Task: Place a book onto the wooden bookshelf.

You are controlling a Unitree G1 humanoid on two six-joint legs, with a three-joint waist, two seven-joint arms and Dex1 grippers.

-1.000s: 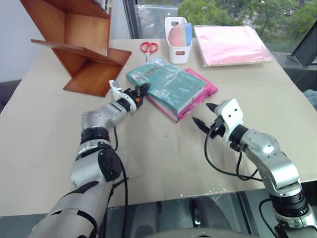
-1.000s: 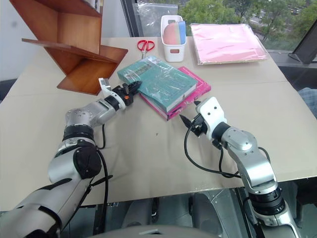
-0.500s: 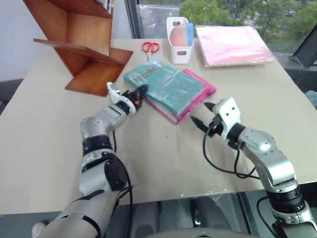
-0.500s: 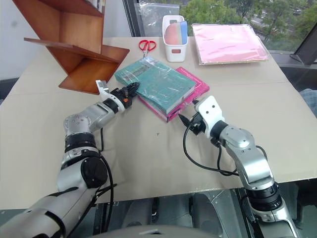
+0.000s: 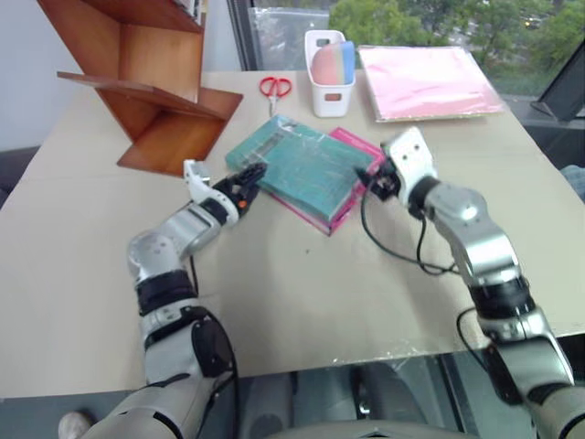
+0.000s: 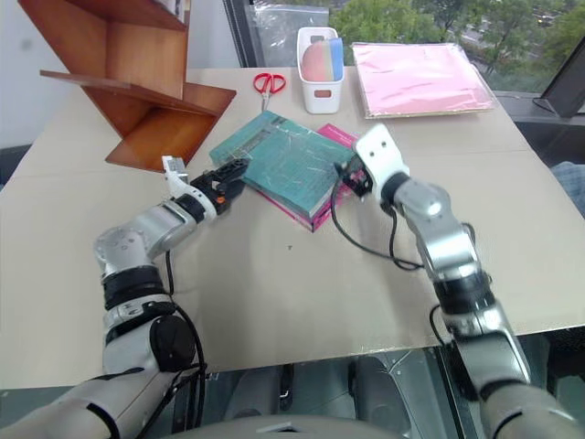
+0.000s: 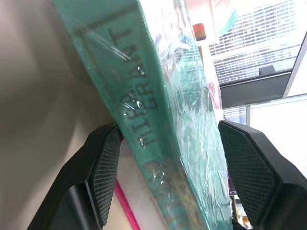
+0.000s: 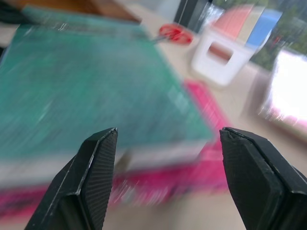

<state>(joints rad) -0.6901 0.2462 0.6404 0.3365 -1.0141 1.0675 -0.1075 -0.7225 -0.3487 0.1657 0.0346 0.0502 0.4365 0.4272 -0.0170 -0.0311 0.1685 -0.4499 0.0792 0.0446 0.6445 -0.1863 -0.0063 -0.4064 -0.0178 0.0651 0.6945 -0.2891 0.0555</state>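
The teal-green book (image 5: pixel 306 165) lies flat on the table on top of a smaller pink book (image 5: pixel 370 157). My left gripper (image 5: pixel 247 176) is open at the book's near-left corner. In the left wrist view the book's spine (image 7: pixel 144 110) sits between the two fingers (image 7: pixel 103 172). At the opposite, right end of the book my right gripper (image 5: pixel 366 176) is open and faces its page edge (image 8: pixel 158 155), with nothing between the fingers. The wooden bookshelf (image 5: pixel 151 82) stands at the far left of the table, beyond my left gripper.
A white bin (image 5: pixel 329 87) with coloured items stands behind the books, and red scissors (image 5: pixel 274 87) lie to its left. A wrapped stack of pink sheets (image 5: pixel 425 80) lies at the far right. Bare table (image 5: pixel 302 293) stretches in front of the books.
My left gripper has opened at the book's corner and drawn back a little. The right arm has swung forward to the book's right end.
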